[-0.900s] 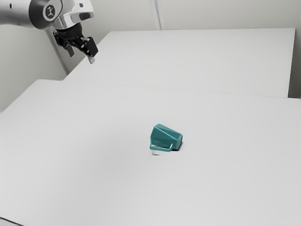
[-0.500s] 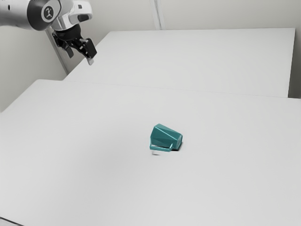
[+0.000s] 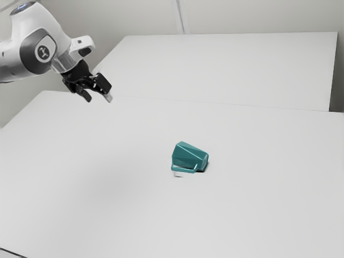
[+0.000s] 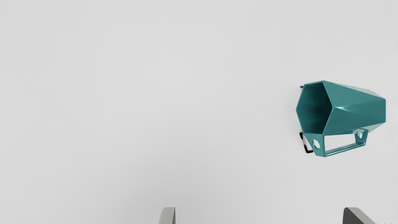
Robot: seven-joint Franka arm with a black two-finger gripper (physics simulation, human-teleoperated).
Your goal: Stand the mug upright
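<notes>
In the exterior view, a teal, faceted mug (image 3: 189, 155) lies on its side on the smooth, pale surface (image 3: 107, 188), just right of the frame's centre and a little below it. Its wide end is turned toward the left of the frame and its narrower base toward the right, with the angular handle (image 4: 343, 150) along its lower side. The white and grey arm (image 3: 37, 40) comes in at the upper left, and its black two-finger gripper (image 3: 99, 98) hangs in the air there, well apart from the mug. The gripper is open and holds nothing: in the wrist view its grey fingers (image 4: 168, 217) stand wide apart with a gap between them. That view looks partly into the mug's hollow, six-sided mouth (image 4: 314, 109). A thin dark line (image 3: 13, 253) crosses the exterior view's lower left corner.
</notes>
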